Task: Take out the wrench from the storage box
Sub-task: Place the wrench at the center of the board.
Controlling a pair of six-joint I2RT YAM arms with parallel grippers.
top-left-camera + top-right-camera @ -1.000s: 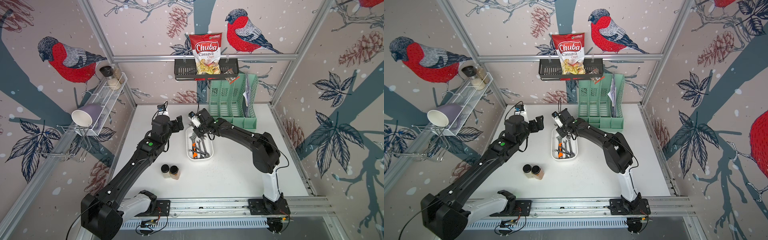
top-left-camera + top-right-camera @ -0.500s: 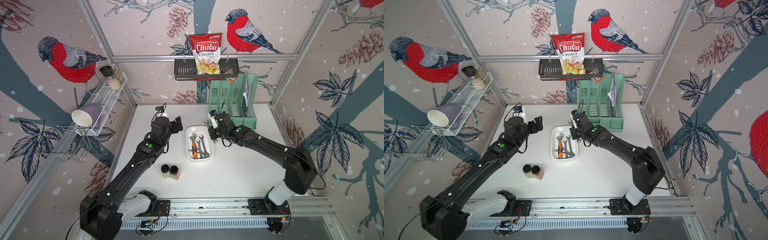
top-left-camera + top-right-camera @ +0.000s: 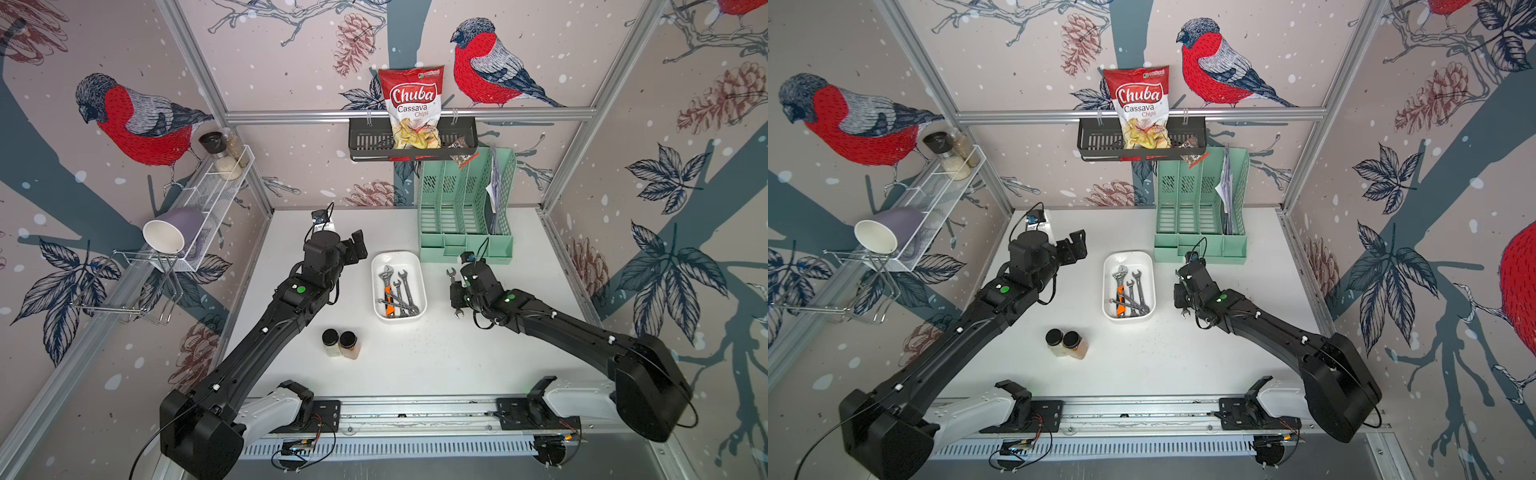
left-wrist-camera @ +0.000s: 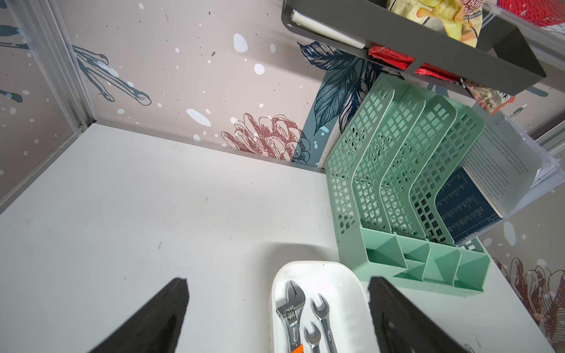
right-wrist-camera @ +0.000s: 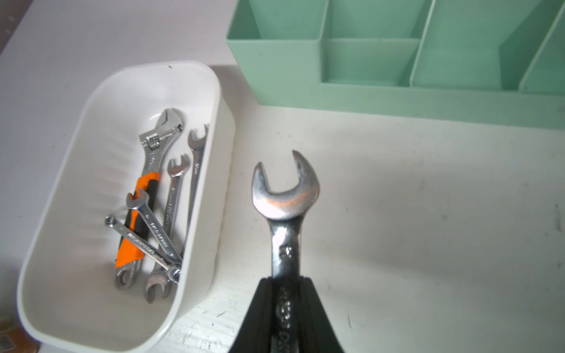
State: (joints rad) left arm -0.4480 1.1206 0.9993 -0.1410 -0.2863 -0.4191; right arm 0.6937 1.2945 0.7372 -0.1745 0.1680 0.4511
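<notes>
The white storage box (image 3: 397, 255) (image 3: 1128, 255) lies mid-table and holds several wrenches, among them an adjustable one with an orange grip (image 5: 159, 137). My right gripper (image 5: 286, 279) (image 3: 456, 293) is shut on the shank of a silver open-ended wrench (image 5: 286, 195) (image 3: 451, 273). That wrench is outside the box, over bare table to its right and in front of the green organizer. My left gripper (image 4: 276, 284) (image 3: 357, 249) is open and empty, hovering by the box's far left corner (image 4: 315, 266).
A mint-green slotted organizer (image 3: 465, 224) stands behind the right gripper. Two spice jars (image 3: 340, 343) lie in front of the box to its left. A black wall basket (image 3: 365, 143) with a chips bag hangs at the back, and a wire shelf with a mug (image 3: 166, 235) is on the left wall.
My right gripper has carried the wrench from over the box to the right, out past its rim and over the table. The left arm has hardly moved.
</notes>
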